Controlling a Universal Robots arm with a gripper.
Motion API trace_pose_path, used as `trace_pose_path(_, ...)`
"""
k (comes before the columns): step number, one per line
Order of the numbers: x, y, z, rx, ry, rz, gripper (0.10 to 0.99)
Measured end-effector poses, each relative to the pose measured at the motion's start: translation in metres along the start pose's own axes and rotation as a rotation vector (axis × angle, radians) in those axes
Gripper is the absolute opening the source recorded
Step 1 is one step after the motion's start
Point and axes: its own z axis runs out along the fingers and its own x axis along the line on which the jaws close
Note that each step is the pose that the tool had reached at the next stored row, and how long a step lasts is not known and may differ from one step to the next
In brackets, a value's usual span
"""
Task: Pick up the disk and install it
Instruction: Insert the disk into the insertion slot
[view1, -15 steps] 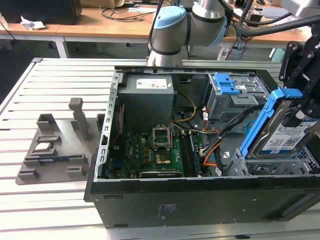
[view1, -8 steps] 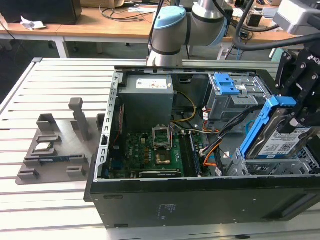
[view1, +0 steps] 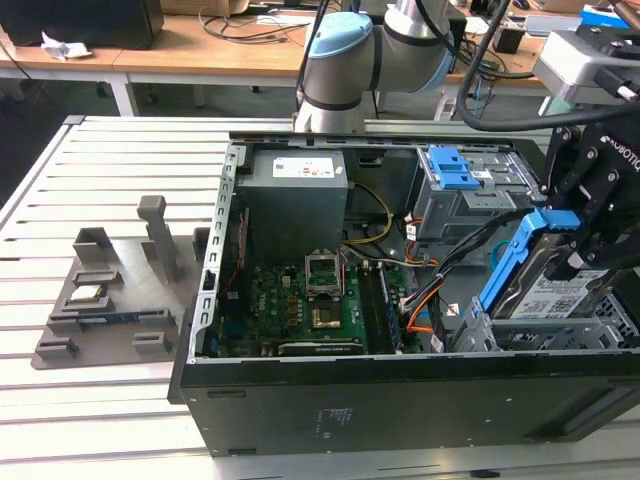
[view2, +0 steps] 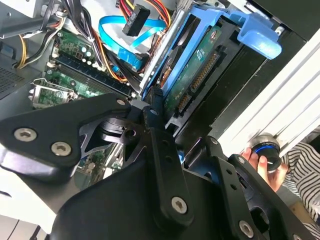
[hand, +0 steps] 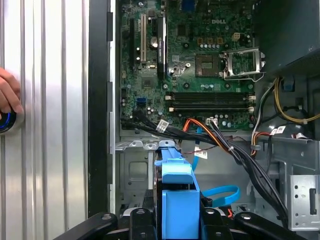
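Looking across the slatted worktop (view1: 120, 160), I see the open computer case (view1: 400, 400) lying on it, motherboard (view1: 300, 305) exposed. At the exterior view's right the disk (view1: 545, 292) stands tilted on edge, partly inside the case, with the gripper (view1: 578, 242) closed on its blue rails. A person's hand (hand: 7, 97) touches a round button (hand: 4, 122).

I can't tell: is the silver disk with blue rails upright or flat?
On edge, tilted: the disk leans in the gripper, partly inside the black case.
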Motion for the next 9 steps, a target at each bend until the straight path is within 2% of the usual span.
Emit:
trace_pose_path(3, -0.0001, -0.0003, 0.0059, 0.000, 0.0000, 0.000, 0.365)
trace_pose_path(9, -0.0001, -0.0003, 0.0064, 0.000, 0.0001, 0.000, 0.365)
